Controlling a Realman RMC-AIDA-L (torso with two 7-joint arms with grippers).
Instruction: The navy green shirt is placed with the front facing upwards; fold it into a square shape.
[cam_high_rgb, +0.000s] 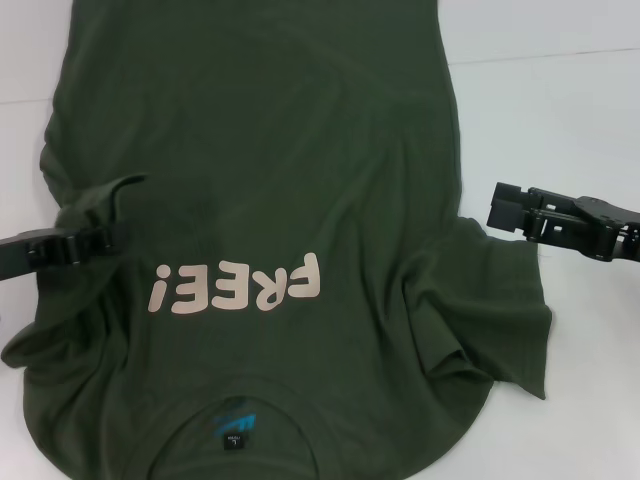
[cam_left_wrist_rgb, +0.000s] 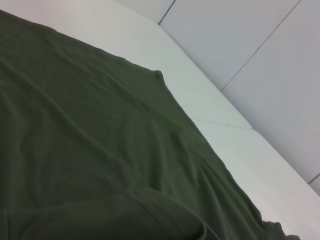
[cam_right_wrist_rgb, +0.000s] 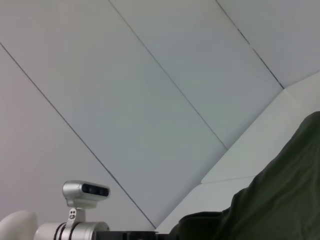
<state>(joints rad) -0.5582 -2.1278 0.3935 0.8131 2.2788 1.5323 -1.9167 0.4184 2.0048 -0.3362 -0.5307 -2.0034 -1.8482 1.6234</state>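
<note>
My left gripper (cam_high_rgb: 110, 225) was pinched onto a raised fold of the navy green shirt (cam_high_rgb: 260, 150), which spread from it across the white table (cam_high_rgb: 560, 110), letters up and largely unfolded, while my right gripper (cam_high_rgb: 500, 208), jaws parted, hovered empty just beyond the far sleeve.

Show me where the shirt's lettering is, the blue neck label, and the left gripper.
lettering (cam_high_rgb: 236, 285), head view, middle of the pale letters on the shirt's chest
neck label (cam_high_rgb: 232, 424), head view, blue patch inside the collar
left gripper (cam_high_rgb: 112, 212), head view, at the fingers pinching a raised bunch of shirt fabric
</note>
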